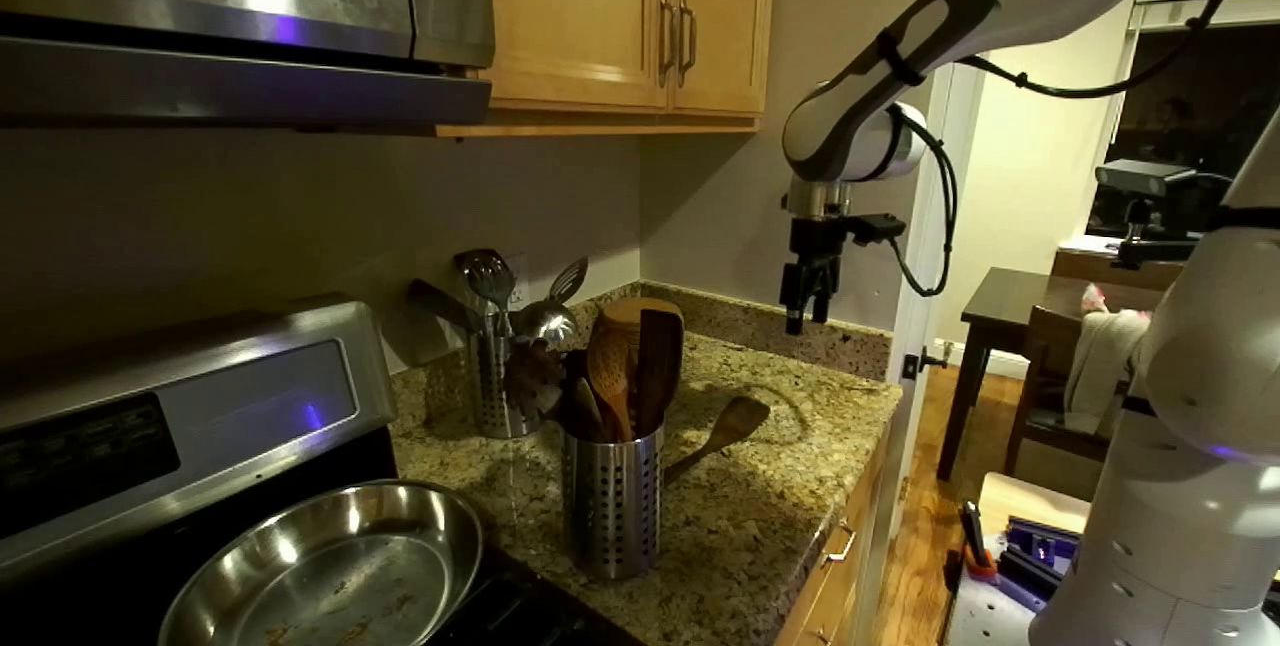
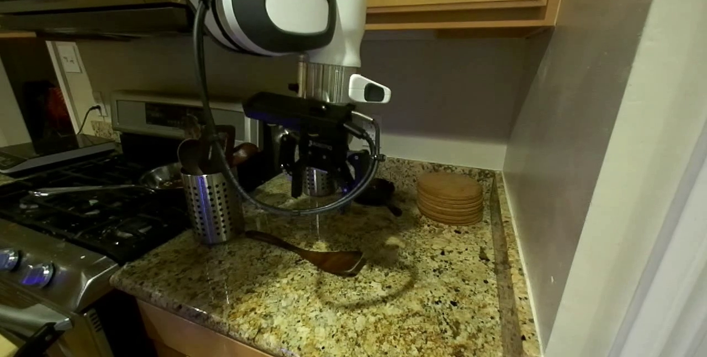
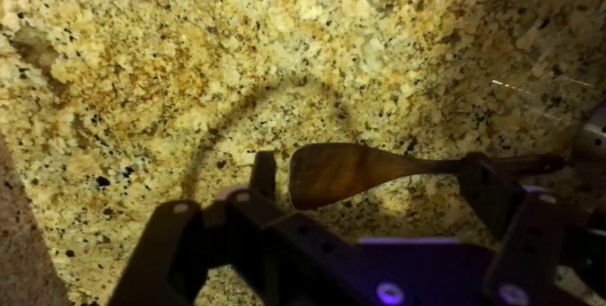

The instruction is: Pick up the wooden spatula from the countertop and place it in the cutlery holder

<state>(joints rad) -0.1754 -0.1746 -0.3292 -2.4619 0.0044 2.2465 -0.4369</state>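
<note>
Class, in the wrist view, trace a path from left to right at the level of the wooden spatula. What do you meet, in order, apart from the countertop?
One gripper fingertip → the wooden spatula's flat head → the other fingertip → the handle's end, showing past it → the cutlery holder, cut off by the right edge.

The wooden spatula (image 3: 338, 173) looks smooth; countertop (image 2: 420, 318), glossy stone; cutlery holder (image 2: 212, 208), shiny metal; claw (image 1: 808, 317), in shadow, apparently matt.

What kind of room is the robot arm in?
It looks like a kitchen, most likely in someone's home. You can tell from the stove, the big shiny frying pan on it, and the wooden spatula lying on the counter.
</note>
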